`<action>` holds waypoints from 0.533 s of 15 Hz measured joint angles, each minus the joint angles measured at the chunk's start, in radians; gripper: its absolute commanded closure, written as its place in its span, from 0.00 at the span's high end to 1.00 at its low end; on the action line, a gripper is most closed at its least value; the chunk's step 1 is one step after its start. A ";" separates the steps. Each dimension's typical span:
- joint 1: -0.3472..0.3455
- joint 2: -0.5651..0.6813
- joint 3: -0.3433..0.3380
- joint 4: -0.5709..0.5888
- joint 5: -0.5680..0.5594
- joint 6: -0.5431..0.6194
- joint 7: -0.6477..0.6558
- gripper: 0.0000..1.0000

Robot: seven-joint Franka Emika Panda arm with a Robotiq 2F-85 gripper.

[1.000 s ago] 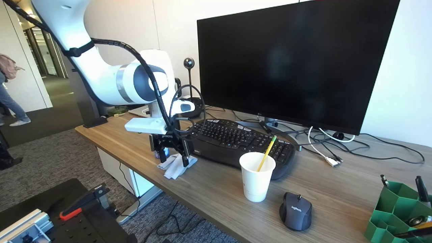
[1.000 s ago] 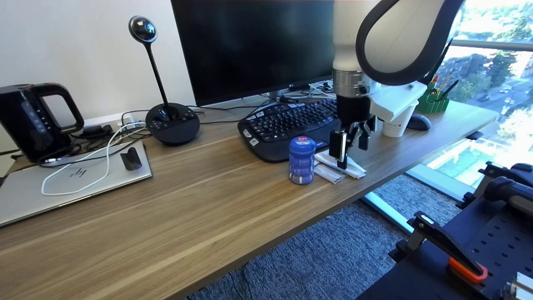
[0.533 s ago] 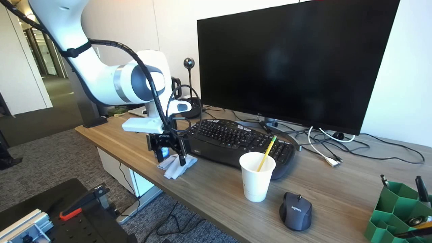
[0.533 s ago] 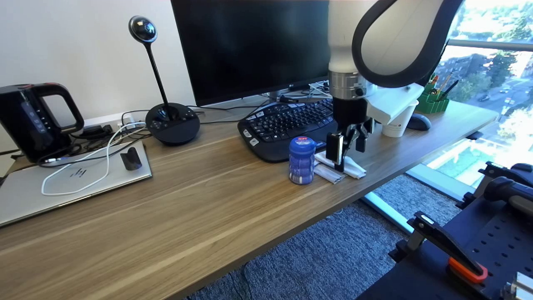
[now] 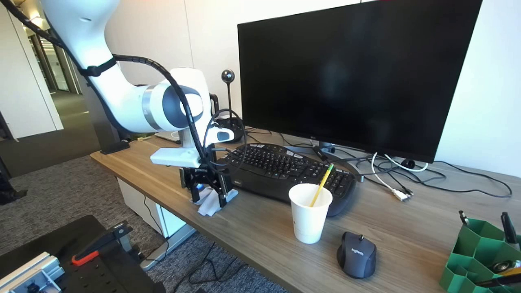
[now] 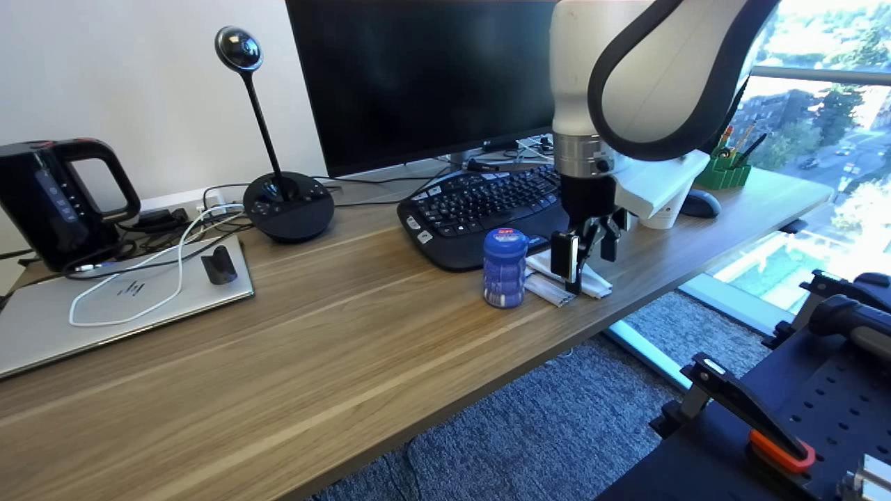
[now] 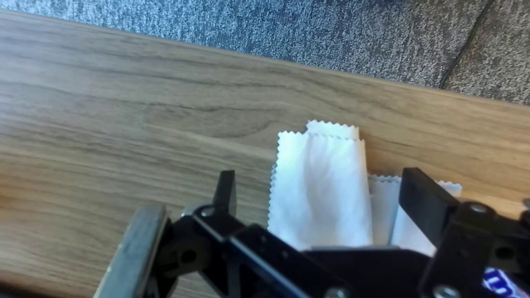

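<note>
Black two-finger gripper (image 7: pixel 321 182), fingers (image 7: pixel 428 203) spread wide over folded white cloth (image 7: pixel 323 190), contact unclear, blue cylindrical plastic canister (image 7: pixel 499 283) mostly hidden in wrist view

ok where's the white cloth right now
In the wrist view, the white cloth lies right of centre on the desk, beneath the open gripper; in an exterior view, it's just right of the blue container.

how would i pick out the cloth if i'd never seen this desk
Find the big black monitor, then the black keyboard in front of it. On the strip of desk before the keyboard, under the open gripper, lies the folded cloth. It is whitish with zigzag edges, unlike the upright blue canister beside it.
</note>
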 measured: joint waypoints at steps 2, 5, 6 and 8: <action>0.000 0.011 -0.002 0.009 0.000 -0.001 0.000 0.74; 0.000 0.021 -0.004 0.017 0.000 -0.002 0.000 0.51; 0.000 0.022 -0.004 0.021 0.000 -0.002 0.000 0.42; 0.000 0.022 -0.004 0.026 0.000 -0.002 0.000 0.29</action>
